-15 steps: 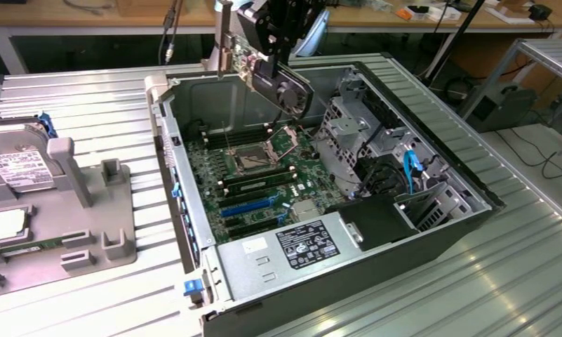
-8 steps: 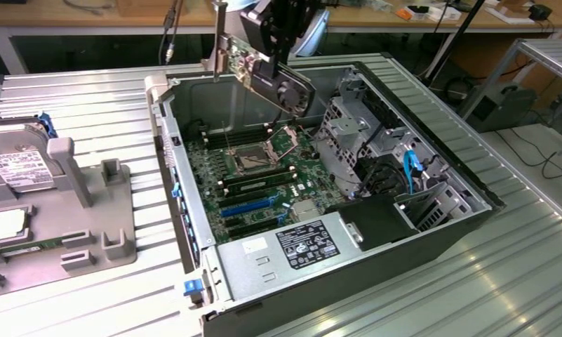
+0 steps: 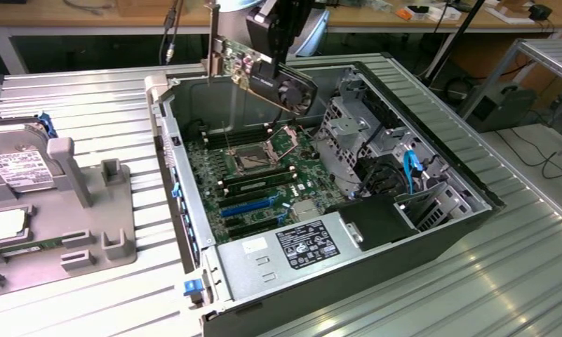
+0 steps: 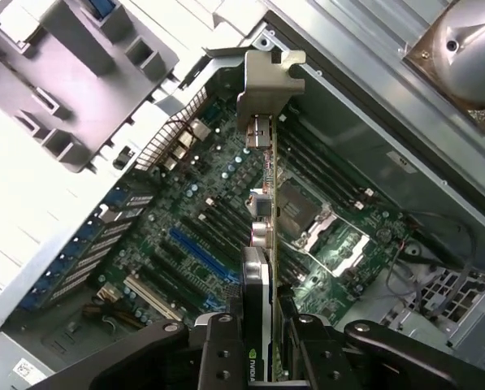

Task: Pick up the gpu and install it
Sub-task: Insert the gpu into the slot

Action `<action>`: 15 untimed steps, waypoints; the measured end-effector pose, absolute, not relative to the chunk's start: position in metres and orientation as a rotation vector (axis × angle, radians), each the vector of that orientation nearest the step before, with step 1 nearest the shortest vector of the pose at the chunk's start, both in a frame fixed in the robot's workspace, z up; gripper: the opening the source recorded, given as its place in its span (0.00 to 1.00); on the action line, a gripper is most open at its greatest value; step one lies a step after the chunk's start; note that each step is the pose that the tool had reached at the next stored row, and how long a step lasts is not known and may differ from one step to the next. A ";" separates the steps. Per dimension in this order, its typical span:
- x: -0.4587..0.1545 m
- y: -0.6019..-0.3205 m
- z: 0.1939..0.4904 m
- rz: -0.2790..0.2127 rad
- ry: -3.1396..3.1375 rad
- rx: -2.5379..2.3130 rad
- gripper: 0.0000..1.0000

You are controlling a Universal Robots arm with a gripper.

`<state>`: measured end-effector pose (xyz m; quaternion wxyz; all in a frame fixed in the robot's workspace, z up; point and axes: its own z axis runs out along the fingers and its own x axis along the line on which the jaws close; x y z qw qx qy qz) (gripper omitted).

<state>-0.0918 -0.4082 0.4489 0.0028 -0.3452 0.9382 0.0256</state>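
Observation:
The gpu (image 3: 262, 70), a green card with a black fan shroud and a silver bracket (image 3: 211, 42), hangs in the air above the far end of the open computer case (image 3: 431, 239). My gripper (image 3: 278, 60) is shut on its upper edge. In the wrist view the gpu (image 4: 262, 244) is seen edge-on between my black fingers (image 4: 218, 349), its bracket (image 4: 268, 85) pointing away. Below it lies the green motherboard (image 3: 262, 175) with blue expansion slots (image 4: 195, 253) and the CPU socket (image 4: 303, 207).
A grey fixture tray (image 3: 84, 210) at the exterior view's left holds a hard drive (image 3: 19, 168). Inside the case are the power supply (image 3: 290, 246), a metal drive cage (image 3: 356, 133) and cables (image 3: 412, 168). The case walls stand around the motherboard.

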 end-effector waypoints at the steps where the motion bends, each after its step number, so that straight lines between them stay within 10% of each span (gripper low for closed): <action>1: -0.092 -0.408 0.449 0.080 2.935 -1.104 0.27; 15: -0.092 -0.408 0.449 0.081 2.803 -1.417 0.27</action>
